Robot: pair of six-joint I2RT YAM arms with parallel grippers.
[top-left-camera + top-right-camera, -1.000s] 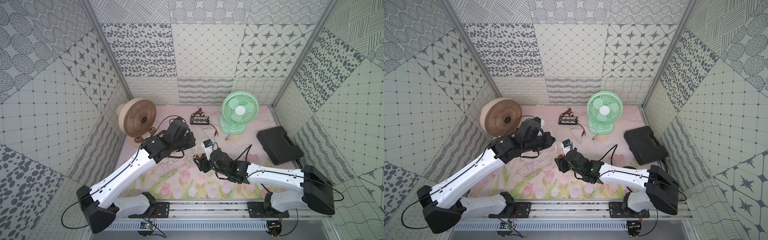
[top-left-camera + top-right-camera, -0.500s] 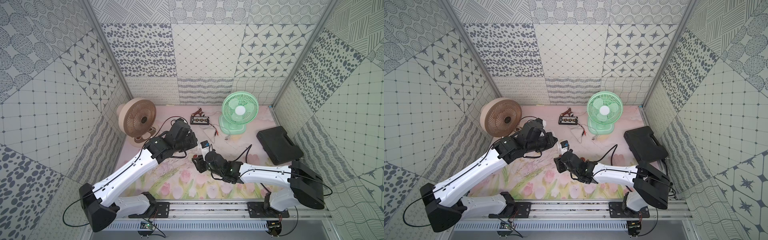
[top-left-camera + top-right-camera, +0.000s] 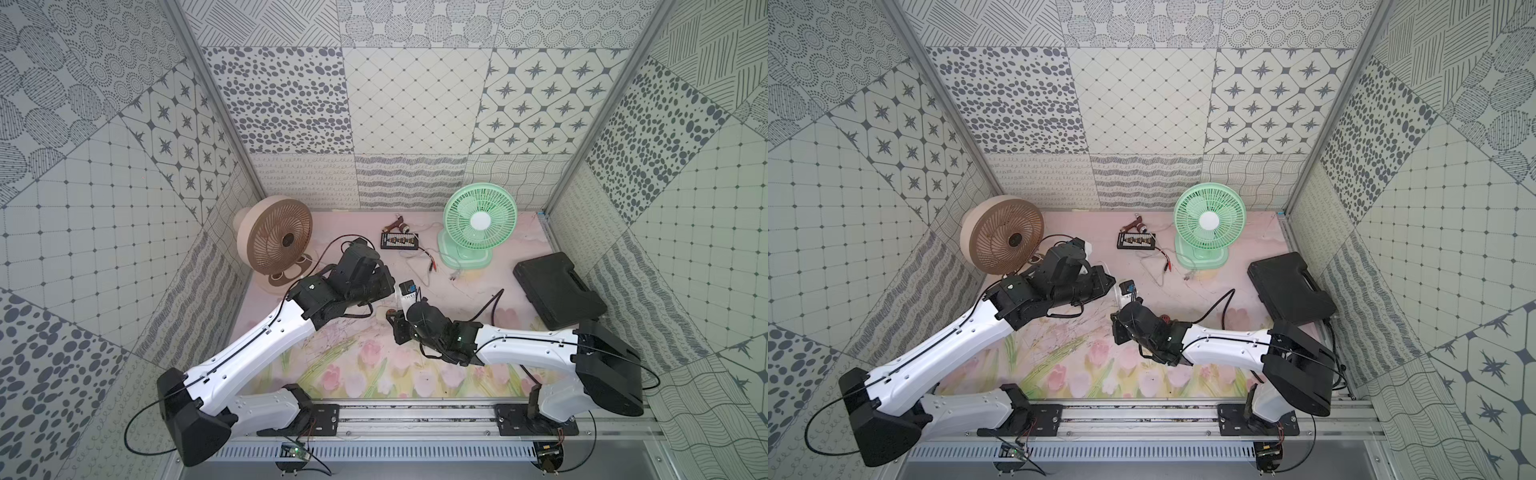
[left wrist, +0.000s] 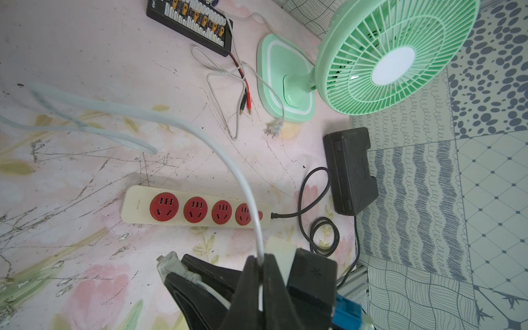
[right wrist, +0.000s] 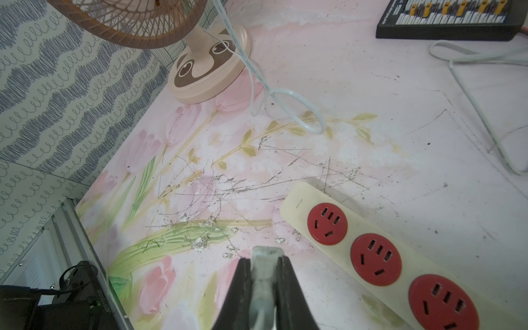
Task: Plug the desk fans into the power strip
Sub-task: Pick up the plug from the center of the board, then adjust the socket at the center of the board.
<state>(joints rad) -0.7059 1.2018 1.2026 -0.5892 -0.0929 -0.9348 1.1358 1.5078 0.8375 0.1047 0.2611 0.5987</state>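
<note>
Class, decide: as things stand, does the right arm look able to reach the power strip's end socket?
Probably yes: the right gripper, shut on the plug, hangs beside the power strip, only bare mat between, the end socket empty.

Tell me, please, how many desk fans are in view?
2. The brown fan stands at the back left corner; the green fan stands at the back, toward the right. No other fan seems hidden behind the arms.

You have a power strip [image 4: 137,205] of smooth cream plastic with matt red sockets [image 4: 164,207]; the flower-print mat [image 4: 71,177] is scratched and scuffed. Your green fan [image 4: 394,54] is glossy plastic, the black case [image 4: 351,171] matt and grainy, the cord [image 4: 256,220] smooth white, the plug [image 5: 265,254] cloudy translucent plastic.
</note>
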